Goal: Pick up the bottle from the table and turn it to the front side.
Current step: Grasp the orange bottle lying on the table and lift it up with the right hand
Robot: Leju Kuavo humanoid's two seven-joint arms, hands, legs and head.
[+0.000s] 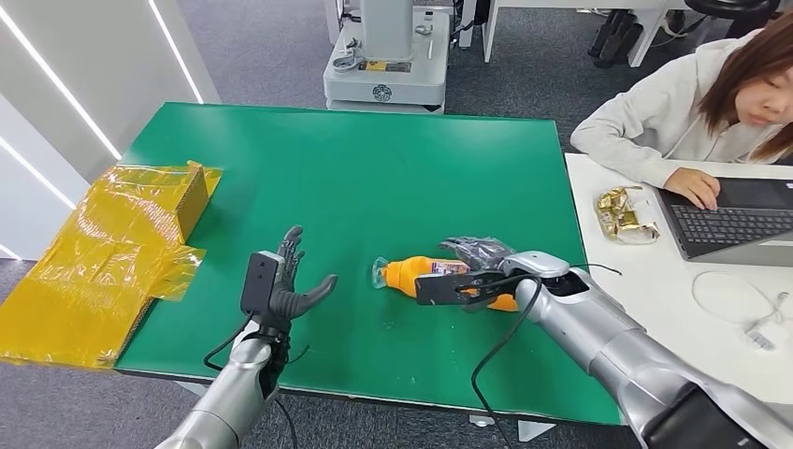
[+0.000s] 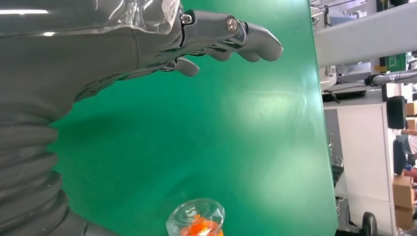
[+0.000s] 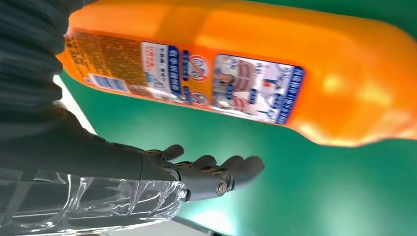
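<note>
Head view: an orange bottle (image 1: 421, 275) is seen lying on its side on the green table (image 1: 374, 178), its clear cap pointed toward the left hand (image 1: 288, 281). The right hand (image 1: 479, 269) is placed over the bottle's thick end, but the bottle is not gripped. In the right wrist view the fingers (image 3: 216, 172) are stretched out beside the bottle's label. The left hand is held up near the cap, fingers spread, nothing held. A person is seated at a laptop (image 1: 729, 220).
</note>
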